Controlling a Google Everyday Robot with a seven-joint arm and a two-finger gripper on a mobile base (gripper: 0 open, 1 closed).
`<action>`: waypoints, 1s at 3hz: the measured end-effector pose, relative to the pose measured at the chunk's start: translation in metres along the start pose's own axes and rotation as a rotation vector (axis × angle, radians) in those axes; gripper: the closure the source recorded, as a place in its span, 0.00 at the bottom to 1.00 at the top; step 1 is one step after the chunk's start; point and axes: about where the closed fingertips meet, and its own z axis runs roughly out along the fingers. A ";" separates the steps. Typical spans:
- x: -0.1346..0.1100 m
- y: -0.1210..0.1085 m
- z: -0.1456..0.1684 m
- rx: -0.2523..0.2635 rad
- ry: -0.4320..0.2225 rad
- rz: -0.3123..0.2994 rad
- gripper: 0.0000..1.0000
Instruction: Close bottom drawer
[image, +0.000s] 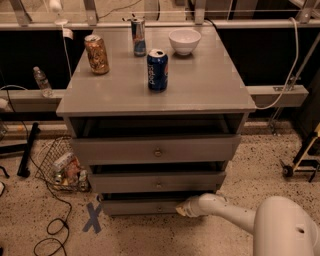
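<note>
While the bottom drawer (135, 207) is being seen low beneath the counter's (200, 85) front edge, a dark gap above it, the gripper (181, 210) is being held at its front, toward the front right corner; its grip cannot be told.

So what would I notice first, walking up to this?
Probably the white robot arm stretched in low from the right, with its gripper at the front of the bottom drawer of a grey cabinet. After that, the cabinet top: a blue can mid-surface, an orange can back left and a white bowl at the back.
</note>
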 end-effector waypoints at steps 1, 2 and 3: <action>-0.002 -0.007 0.003 0.019 -0.005 -0.010 1.00; -0.003 -0.013 0.005 0.023 -0.008 -0.008 1.00; -0.004 -0.016 0.007 0.015 -0.003 -0.007 1.00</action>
